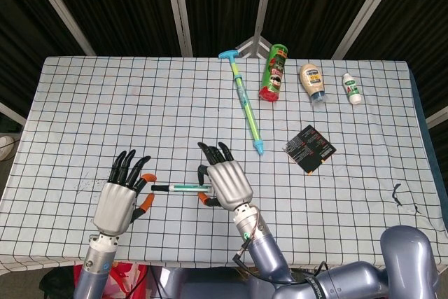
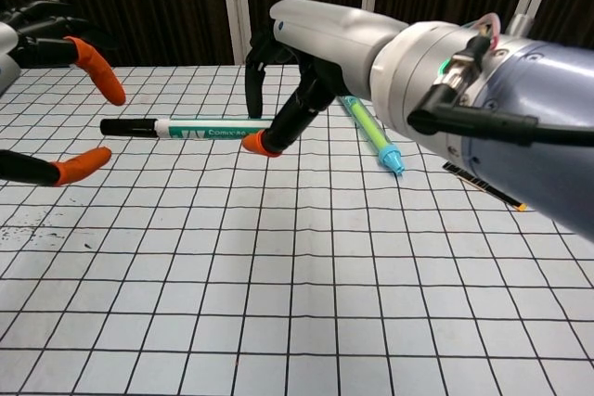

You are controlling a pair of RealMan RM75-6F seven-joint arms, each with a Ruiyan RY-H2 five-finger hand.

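Observation:
My right hand [image 1: 225,181] pinches a white-and-green marker [image 1: 183,188] with a black cap, holding it level well above the checked tablecloth [image 1: 105,110]. The chest view shows the marker [image 2: 200,127] gripped between an orange-tipped thumb and black fingers of the right hand [image 2: 320,44]. The capped end points toward my left hand [image 1: 120,201]. That hand holds nothing, its fingers spread. Its orange fingertips [image 2: 97,81] sit above and below the cap without touching it.
A long blue-green syringe toy [image 1: 246,108] lies beyond the right hand. Along the far edge lie a green can [image 1: 274,71], a mayonnaise bottle [image 1: 312,82] and a small white bottle [image 1: 351,89]. To the right lies a black packet [image 1: 309,148].

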